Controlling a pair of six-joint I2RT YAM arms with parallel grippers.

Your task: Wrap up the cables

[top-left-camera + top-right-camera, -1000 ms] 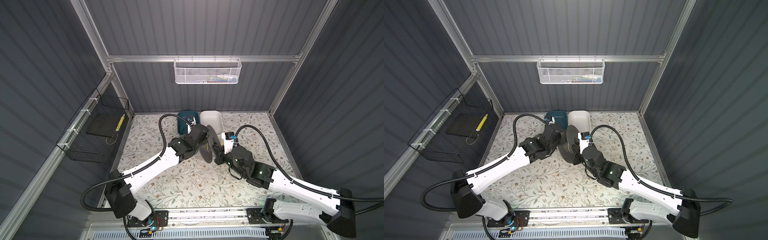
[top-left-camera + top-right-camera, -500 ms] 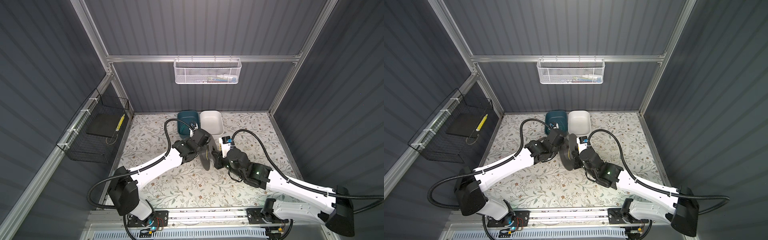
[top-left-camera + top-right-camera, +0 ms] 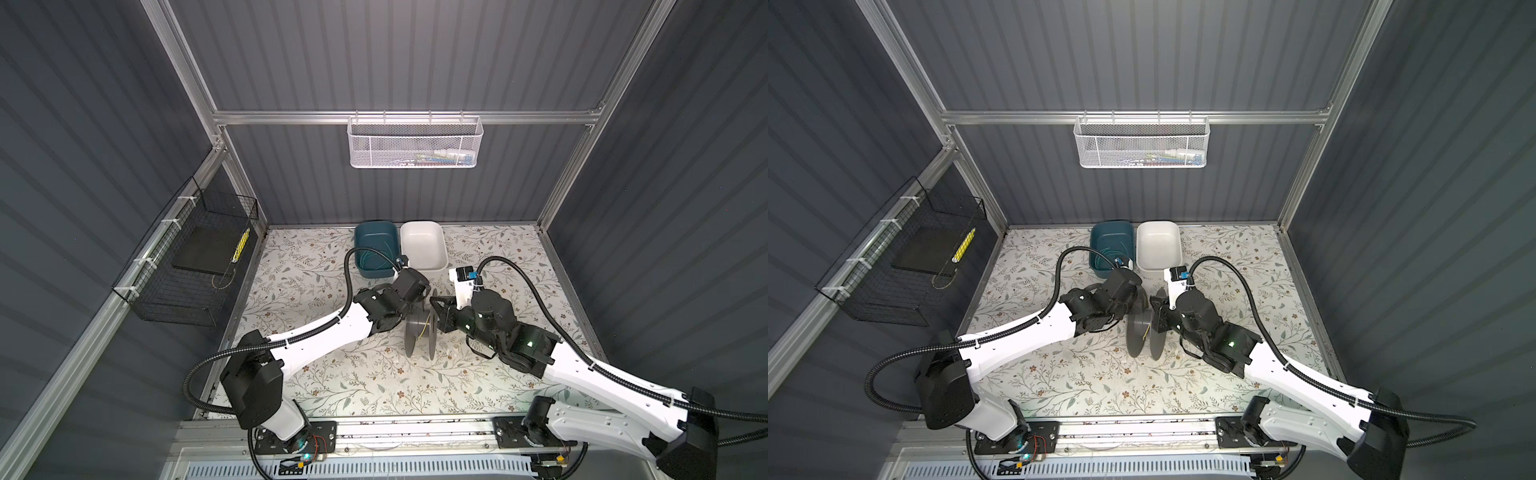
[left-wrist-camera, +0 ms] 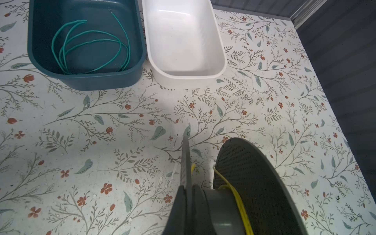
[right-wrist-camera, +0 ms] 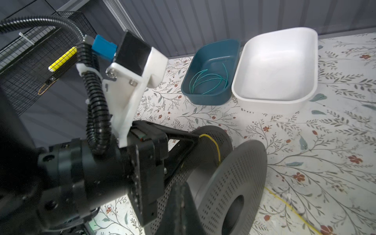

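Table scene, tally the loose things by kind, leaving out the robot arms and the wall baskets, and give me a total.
Bins: 2 (teal bin, white bin)
Cables: 2 (yellow cable, teal-green cable)
Spools: 1 (grey spool)
Total: 5

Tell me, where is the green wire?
The green wire lies in loose loops inside the teal bin at the far edge of the table; in both top views that bin sits just left of the white bin.

Honestly, no text, brand or number I can read anywhere; the yellow strip (image 3: 241, 245) in the black wire basket (image 3: 174, 309) at left is too blurry.
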